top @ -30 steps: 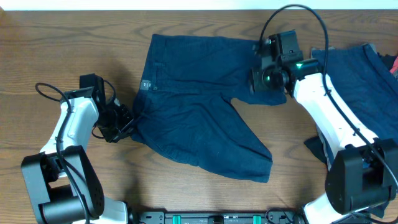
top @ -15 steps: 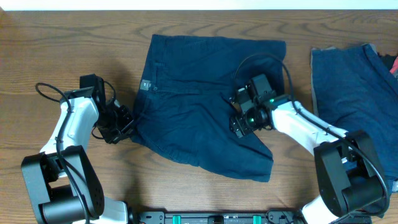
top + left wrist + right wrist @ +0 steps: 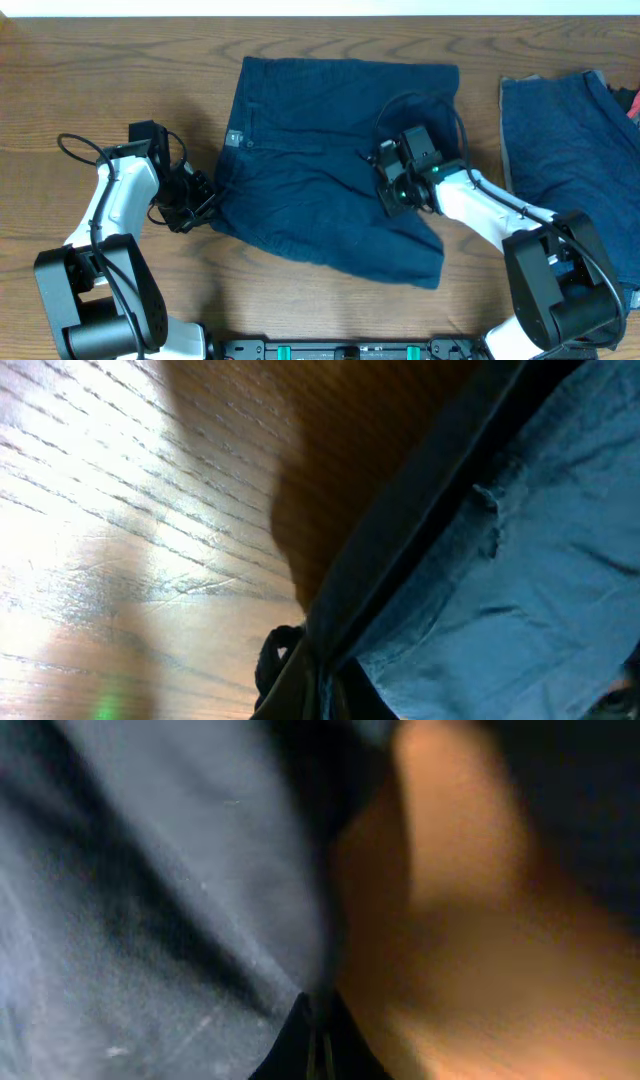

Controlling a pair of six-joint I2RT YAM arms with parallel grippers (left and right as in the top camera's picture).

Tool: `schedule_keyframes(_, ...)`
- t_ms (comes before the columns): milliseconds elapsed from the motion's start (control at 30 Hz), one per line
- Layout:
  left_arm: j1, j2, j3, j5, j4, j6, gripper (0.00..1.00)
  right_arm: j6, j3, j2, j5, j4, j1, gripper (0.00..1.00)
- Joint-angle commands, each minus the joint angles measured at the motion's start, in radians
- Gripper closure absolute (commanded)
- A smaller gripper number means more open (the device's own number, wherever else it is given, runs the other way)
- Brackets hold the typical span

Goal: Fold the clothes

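Observation:
Navy-blue shorts lie spread out in the middle of the table, waistband to the left with a small pale tag. My left gripper is at the shorts' lower left edge, shut on the waistband. In the left wrist view the dark band runs down into the shut gripper. My right gripper sits on the inner edge of the right leg, shut on a fold of it. The right wrist view is blurred. There the grey-blue cloth meets my shut gripper at its edge.
A second navy garment with a grey edge lies at the right side, and a red-pink piece shows at the frame's border. Bare wooden table lies to the left and along the front.
My right arm swung from the shorts' top right corner down to the inner leg edge and shut there. The leg's lower hem shifted slightly. The left arm stayed put.

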Motion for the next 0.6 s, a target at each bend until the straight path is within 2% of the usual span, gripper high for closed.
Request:
schedule_keyframes(0, 0.004, 0.004, -0.007, -0.013, -0.007, -0.005, 0.94, 0.045, 0.215, -0.039, 0.267, 0.020, -0.064, 0.99)
schedule_keyframes(67, 0.004, 0.004, -0.007, -0.013, -0.006, -0.005, 0.94, 0.037, 0.312, -0.037, 0.293, 0.058, -0.087, 0.99)
schedule_keyframes(100, 0.004, 0.004, -0.007, -0.013, -0.006, -0.005, 0.94, 0.035, 0.344, -0.034, 0.289, 0.081, -0.096, 0.86)
schedule_keyframes(133, 0.004, 0.004, -0.007, -0.013, -0.006, -0.005, 0.94, 0.035, 0.364, -0.033, 0.280, 0.093, -0.101, 0.55)
schedule_keyframes(200, 0.004, 0.004, -0.007, -0.014, -0.006, -0.005, 0.94, 0.035, 0.380, -0.033, 0.250, 0.091, -0.105, 0.20)
schedule_keyframes(233, 0.004, 0.004, -0.007, -0.013, -0.006, -0.005, 0.94, 0.037, 0.380, -0.033, 0.240, 0.066, -0.105, 0.07)
schedule_keyframes(267, 0.004, 0.004, -0.007, -0.014, -0.006, -0.005, 0.94, 0.048, 0.379, -0.033, 0.236, 0.021, -0.103, 0.01)
schedule_keyframes(367, 0.004, 0.004, -0.007, -0.014, -0.006, -0.005, 0.94, 0.130, 0.378, -0.033, 0.235, -0.179, -0.100, 0.01)
schedule_keyframes(467, 0.004, 0.004, -0.007, -0.025, -0.002, -0.005, 0.94, 0.144, 0.375, -0.032, 0.164, -0.429, -0.099, 0.02)
schedule_keyframes(567, 0.004, 0.004, -0.007, -0.040, -0.003, -0.005, 0.94, 0.145, 0.337, -0.032, 0.146, -0.578, -0.097, 0.13)
